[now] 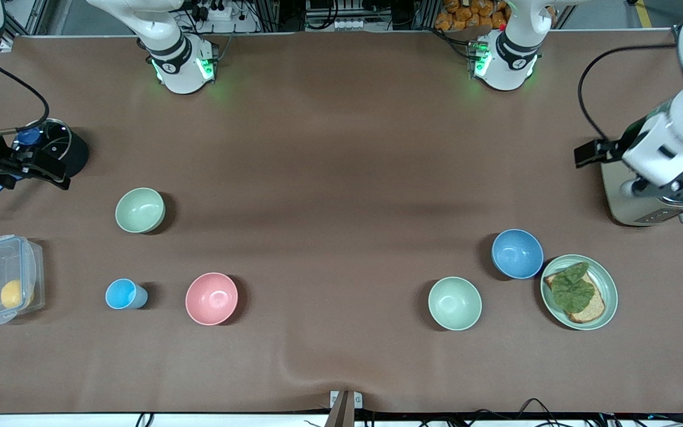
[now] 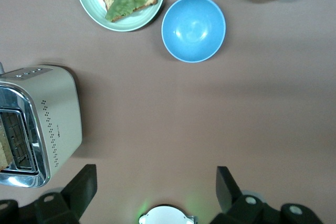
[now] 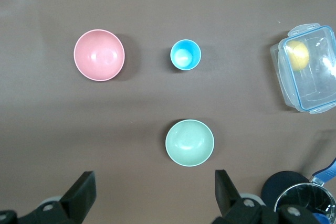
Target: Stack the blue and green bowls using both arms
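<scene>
The blue bowl [image 1: 517, 254] stands upright toward the left arm's end of the table, beside a green plate; it also shows in the left wrist view [image 2: 193, 29]. The green bowl [image 1: 140, 210], pale sage, stands upright toward the right arm's end and shows in the right wrist view [image 3: 189, 142]. My left gripper [image 1: 676, 188] is open and empty, up over the toaster; in its own wrist view [image 2: 156, 177] bare table lies between its fingers. My right gripper [image 1: 33, 169] is open and empty over a black pot; it also shows in its own wrist view [image 3: 152, 179].
A mintier green bowl [image 1: 455, 303] sits nearer the camera than the blue bowl. A green plate [image 1: 609, 279] holds toast and a leaf. A toaster [image 1: 632, 201], black pot [image 1: 74, 151], pink bowl [image 1: 211, 298], light-blue cup [image 1: 122, 294] and lidded container [image 1: 3, 279] stand around.
</scene>
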Tool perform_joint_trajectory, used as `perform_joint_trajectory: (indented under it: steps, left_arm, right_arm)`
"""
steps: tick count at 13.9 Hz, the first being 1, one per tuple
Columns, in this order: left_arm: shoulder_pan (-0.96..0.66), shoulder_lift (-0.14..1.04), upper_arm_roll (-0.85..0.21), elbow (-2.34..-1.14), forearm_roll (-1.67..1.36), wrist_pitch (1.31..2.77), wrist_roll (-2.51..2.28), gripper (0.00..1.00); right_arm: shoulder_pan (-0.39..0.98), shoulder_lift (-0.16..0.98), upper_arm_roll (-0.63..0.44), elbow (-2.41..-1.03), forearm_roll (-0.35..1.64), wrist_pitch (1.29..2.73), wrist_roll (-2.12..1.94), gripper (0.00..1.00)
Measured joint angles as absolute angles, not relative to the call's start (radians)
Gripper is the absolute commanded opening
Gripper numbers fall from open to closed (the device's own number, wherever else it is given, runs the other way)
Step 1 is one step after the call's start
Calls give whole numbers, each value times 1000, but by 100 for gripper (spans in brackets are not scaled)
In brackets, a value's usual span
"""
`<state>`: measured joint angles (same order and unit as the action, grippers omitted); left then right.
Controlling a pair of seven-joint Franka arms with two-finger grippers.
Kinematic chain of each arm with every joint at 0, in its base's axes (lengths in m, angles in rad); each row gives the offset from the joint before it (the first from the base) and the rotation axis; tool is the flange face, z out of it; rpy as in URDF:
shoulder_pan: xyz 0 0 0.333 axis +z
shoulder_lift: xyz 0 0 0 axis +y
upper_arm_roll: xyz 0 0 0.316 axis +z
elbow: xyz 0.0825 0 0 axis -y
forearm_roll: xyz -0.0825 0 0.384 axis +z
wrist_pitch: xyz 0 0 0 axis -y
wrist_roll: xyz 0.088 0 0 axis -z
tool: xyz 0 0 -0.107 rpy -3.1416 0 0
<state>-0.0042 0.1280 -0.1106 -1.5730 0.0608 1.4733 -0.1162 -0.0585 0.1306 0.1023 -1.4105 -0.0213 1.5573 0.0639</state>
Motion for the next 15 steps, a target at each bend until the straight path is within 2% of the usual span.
perform_joint_trajectory:
  steps: [3,8,13,15]
  left_arm:
    - [0,191,-105,-1550,63,1481,-117,100]
    - [5,344,-74,-1387,89,1509,-116,100]
    - [4,469,-72,-1375,92,1569,-118,100]
    - [4,513,-72,-1375,92,1580,-118,100]
  right_arm:
    - [-57,167,104,-1422,-21,1561,64,100]
    - [-96,255,93,-1463,-21,1577,7,100]
    - [-133,287,91,-1628,-19,1754,-46,100]
    - [-162,293,89,-1713,-18,1872,-140,100]
